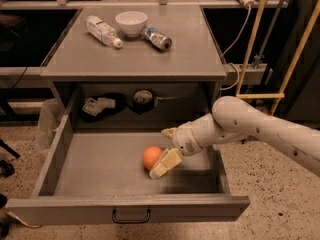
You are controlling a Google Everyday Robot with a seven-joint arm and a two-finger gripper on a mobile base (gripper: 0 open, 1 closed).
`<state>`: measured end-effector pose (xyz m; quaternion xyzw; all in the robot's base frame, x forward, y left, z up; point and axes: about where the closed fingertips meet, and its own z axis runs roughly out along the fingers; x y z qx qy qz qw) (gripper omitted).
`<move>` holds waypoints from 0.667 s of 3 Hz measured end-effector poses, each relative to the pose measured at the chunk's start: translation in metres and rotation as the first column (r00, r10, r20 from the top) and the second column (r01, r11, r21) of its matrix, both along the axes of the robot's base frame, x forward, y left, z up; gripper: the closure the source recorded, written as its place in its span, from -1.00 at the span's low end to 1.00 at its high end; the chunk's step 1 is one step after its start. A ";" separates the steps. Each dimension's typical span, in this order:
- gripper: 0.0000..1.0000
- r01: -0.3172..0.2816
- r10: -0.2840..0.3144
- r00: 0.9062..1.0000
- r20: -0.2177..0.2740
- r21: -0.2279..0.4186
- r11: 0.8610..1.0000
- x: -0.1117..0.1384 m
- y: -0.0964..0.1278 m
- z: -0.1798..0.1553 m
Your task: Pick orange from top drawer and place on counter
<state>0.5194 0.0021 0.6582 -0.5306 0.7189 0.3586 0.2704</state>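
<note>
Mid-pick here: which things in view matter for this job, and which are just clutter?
Job: small round orange fruit in the wide grey top drawer; flat grey counter; gripper, open, at the orange inside the drawer.
Lying about: white bowl, clear plastic bottle and silver-and-blue can on the counter; dark items beneath it.

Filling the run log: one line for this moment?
gripper: open, in drawer beside orange | orange: on drawer floor | counter: no orange yet
</note>
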 end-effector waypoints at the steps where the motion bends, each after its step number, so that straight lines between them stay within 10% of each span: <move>1: -1.00 0.053 -0.050 0.997 0.059 -0.052 0.997 0.004 -0.002 -0.002; 2: -1.00 0.167 -0.148 0.980 0.133 -0.142 0.976 0.005 -0.008 -0.010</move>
